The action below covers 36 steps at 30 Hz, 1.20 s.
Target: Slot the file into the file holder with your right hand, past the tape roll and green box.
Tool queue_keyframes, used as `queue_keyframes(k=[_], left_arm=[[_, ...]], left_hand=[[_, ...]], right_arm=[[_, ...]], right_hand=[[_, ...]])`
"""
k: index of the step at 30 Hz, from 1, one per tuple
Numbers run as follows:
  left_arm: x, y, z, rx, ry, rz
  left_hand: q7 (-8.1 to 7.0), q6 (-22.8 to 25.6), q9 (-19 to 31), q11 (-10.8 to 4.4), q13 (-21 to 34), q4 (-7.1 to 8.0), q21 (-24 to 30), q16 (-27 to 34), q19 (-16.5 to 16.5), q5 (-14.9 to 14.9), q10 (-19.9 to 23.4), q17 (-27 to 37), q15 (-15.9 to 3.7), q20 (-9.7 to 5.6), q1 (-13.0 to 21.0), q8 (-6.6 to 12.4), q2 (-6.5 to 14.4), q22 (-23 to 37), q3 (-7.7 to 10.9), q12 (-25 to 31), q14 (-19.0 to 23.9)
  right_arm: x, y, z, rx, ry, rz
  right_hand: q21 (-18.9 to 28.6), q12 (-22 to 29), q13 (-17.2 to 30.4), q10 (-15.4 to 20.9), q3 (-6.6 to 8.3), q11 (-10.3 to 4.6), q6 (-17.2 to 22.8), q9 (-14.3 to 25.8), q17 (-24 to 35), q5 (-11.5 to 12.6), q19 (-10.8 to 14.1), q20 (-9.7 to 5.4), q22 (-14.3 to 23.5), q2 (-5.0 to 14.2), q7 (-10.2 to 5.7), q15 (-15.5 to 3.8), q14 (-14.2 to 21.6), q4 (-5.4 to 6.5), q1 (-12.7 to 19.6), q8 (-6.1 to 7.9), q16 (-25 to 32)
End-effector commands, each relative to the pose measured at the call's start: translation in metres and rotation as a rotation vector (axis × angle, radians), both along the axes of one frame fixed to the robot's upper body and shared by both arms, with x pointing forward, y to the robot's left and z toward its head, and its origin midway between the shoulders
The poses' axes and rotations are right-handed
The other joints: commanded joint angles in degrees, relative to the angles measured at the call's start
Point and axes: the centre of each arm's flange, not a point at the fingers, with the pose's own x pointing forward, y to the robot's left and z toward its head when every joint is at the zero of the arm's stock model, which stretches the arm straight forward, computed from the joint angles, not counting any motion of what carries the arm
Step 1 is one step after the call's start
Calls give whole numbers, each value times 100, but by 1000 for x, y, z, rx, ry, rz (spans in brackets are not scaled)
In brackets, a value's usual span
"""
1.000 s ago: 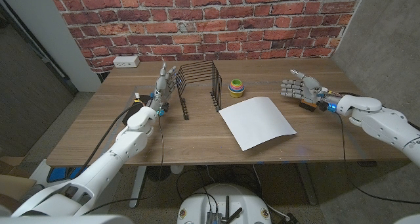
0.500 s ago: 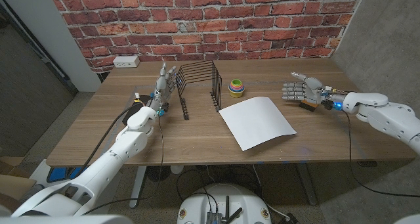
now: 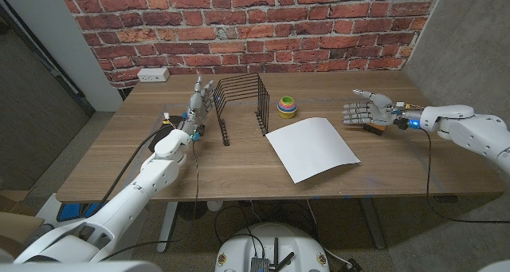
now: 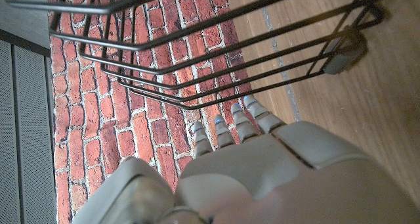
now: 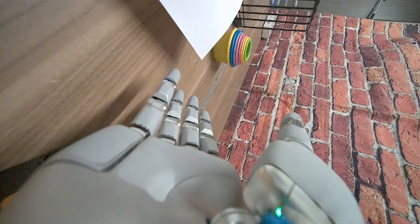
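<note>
On the desk [image 3: 159, 156] in the head view: file [image 3: 311, 147], a thin white sheet lying flat beside the wire holder [image 3: 241, 104], likely light, limp and slippery, best pinched at its near-right edge; right hand [image 3: 364, 111] spread, empty, just past that edge; striped stack of cups stands behind the file. Left wrist view: left hand [image 4: 262, 171] with fingers extended, holding nothing, beside the holder's wires. Right wrist view: right hand spread above the desk, file corner and cups ahead.

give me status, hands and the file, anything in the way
Right hand open, off the file. Left hand open beside the file holder. File flat on the table, ungrasped. Coloured stack near the route.
</note>
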Motion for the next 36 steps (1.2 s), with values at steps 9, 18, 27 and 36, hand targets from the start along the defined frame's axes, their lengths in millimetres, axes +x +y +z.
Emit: queue_keyframes(k=[9, 18, 27, 36], left_arm=[[0, 0, 0, 0, 0, 0], [0, 0, 0, 0, 0, 0], [0, 0, 0, 0, 0, 0], [0, 0, 0, 0, 0, 0]], left_hand=[[-30, 5, 23, -46, 26, 23, 19, 32, 38, 45, -8, 10, -19, -9, 1, 16, 48, 23, 25, 19, 36], [-30, 9, 23, -40, 26, 22, 19, 32, 38, 46, -7, 10, -18, -12, 1, 17, 48, 23, 26, 19, 35], [-30, 9, 23, -41, 26, 22, 19, 34, 41, 46, -4, 11, -18, -13, 0, 17, 48, 24, 26, 20, 40], [-30, 10, 24, -38, 26, 21, 18, 34, 39, 47, -5, 11, -19, -9, -1, 17, 47, 24, 27, 19, 40]], right_arm=[[16, -1, 10, -59, 119, 102], [24, 6, 8, -77, 139, 128], [28, 8, 4, -86, 162, 139], [33, 11, -1, -89, 194, 155]], right_hand=[[-16, -18, -4, -7, -68, 25, -49, 20, 2, 42, 31, 9, 10, -120, 265, 70, 34, 44, -58, -22, -9], [-119, -118, -19, -226, -119, 40, -175, 18, -32, 104, -202, 55, 10, -167, 214, 136, -236, 79, -112, -64, -154], [-130, -127, -23, -261, -127, 36, -225, 16, -44, 126, -271, 39, 10, -163, 214, 131, -285, 91, -123, -74, -181], [-110, -118, -26, -260, -135, 3, -248, 15, -57, 150, -262, -21, 11, -157, 220, 68, -270, 104, -137, -71, -179]])
